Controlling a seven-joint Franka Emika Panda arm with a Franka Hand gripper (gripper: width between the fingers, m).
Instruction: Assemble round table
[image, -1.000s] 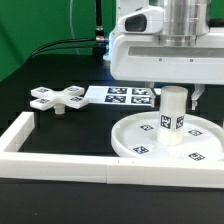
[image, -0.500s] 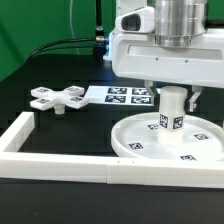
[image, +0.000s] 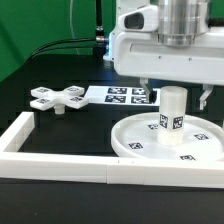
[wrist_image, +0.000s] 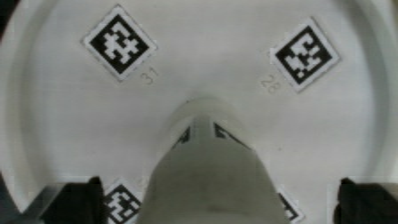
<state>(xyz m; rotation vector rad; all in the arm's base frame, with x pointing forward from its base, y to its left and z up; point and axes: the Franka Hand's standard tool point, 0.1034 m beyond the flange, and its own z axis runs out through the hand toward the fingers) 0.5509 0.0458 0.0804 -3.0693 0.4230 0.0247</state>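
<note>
Exterior view, right of centre: your gripper (image: 175, 97) hangs over the short cylinder leg (image: 172, 120), its fingers (image: 146, 93) spread on either side and clear of it. The leg stands upright on the round disc (image: 128, 138), lower right. The cross-shaped piece (image: 58, 97) lies centre left.

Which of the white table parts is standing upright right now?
The short cylinder leg, upright on the round disc; the disc and the cross-shaped piece both lie flat.
</note>
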